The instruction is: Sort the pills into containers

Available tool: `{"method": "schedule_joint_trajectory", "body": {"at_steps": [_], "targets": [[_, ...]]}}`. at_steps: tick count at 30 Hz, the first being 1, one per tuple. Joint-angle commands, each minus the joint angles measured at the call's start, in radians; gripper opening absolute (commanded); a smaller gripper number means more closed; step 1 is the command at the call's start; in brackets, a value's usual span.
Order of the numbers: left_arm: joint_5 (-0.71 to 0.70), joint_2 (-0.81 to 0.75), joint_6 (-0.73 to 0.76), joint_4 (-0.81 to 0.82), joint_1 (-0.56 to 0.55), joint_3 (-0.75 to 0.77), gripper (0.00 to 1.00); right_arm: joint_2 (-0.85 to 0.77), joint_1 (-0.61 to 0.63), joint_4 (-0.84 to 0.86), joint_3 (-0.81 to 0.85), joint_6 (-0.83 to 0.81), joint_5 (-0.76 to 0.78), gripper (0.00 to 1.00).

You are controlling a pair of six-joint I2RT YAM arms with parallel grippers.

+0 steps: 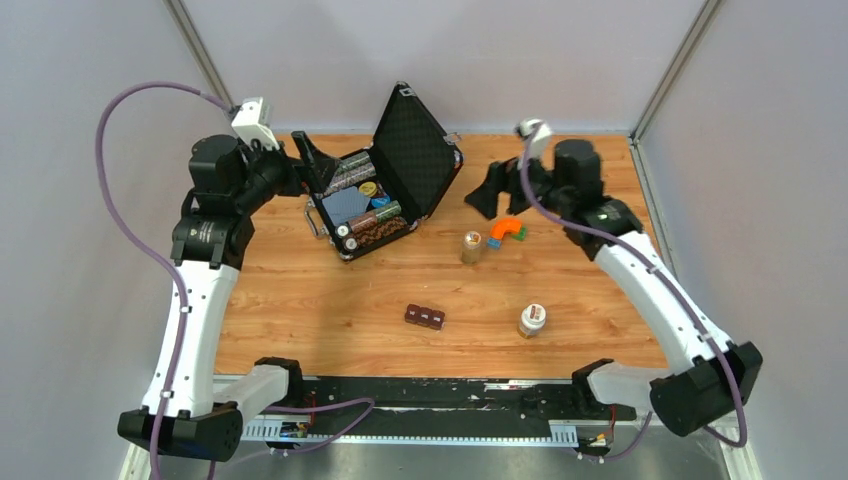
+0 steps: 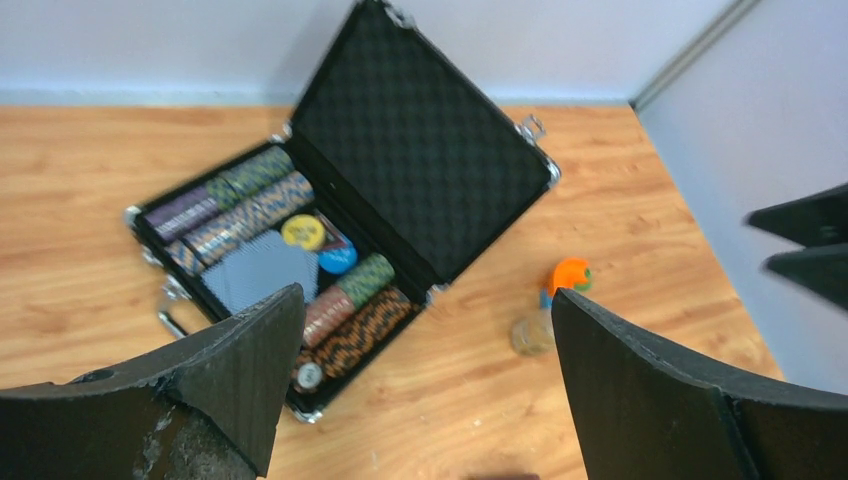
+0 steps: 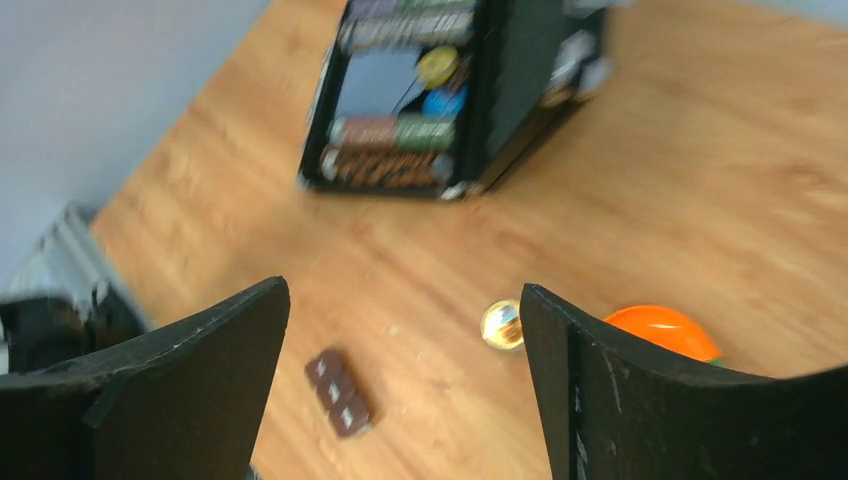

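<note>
Containers: one dark brown strip of three joined compartments, lying flat on the counter near the middle of its near edge. Nothing touches the strip. Both pincers are well apart from it.

1. Left pincer
- State: jaws spread wide, nothing between them.
- Position: raised over the far left part of the counter, just beside the left end of the case.
- Its wrist view looks down between the fingers at the open case.

2. Right pincer
- State: jaws apart, nothing gripped.
- Position: raised over the far right part of the counter, to the right of the case.
- The orange piece lies just nearward of it.
- In its wrist view, the strip shows between the fingers, low in the picture. The picture is blurred, so whether the lids are open or shut cannot be told.

3. Surrounding items
- Case: black, lid propped open, toward the far edge, left of centre. It holds rows of striped chips.
- Orange piece: curved, on the counter right of the case. A blue piece lies just beside it.
- Amber bottle: upright, just beside the blue piece, between the case and the orange piece.
- White-capped bottle: upright, near the near edge, to the right of the strip and apart from it.
</note>
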Motion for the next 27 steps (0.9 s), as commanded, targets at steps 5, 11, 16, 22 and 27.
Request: {"method": "schedule_joint_trajectory", "body": {"at_steps": [5,11,16,22,27], "targets": [[0.036,0.028,-0.051,-0.009,-0.001,-0.062,1.0,0.161,0.343,-0.02,-0.132,-0.255,-0.036,1.0],[-0.007,0.027,-0.043,-0.032,-0.001,-0.09,1.0,0.301,0.548,-0.021,-0.179,-0.335,0.161,1.0],[-0.026,0.017,-0.043,-0.034,0.0,-0.112,1.0,0.405,0.594,-0.025,-0.189,-0.336,0.152,0.9],[-0.037,-0.002,-0.046,-0.042,0.0,-0.147,1.0,0.458,0.615,-0.047,-0.221,-0.337,0.097,0.76],[-0.054,-0.023,-0.047,-0.046,0.0,-0.18,1.0,0.461,0.64,-0.045,-0.271,-0.353,0.127,0.79]]}}
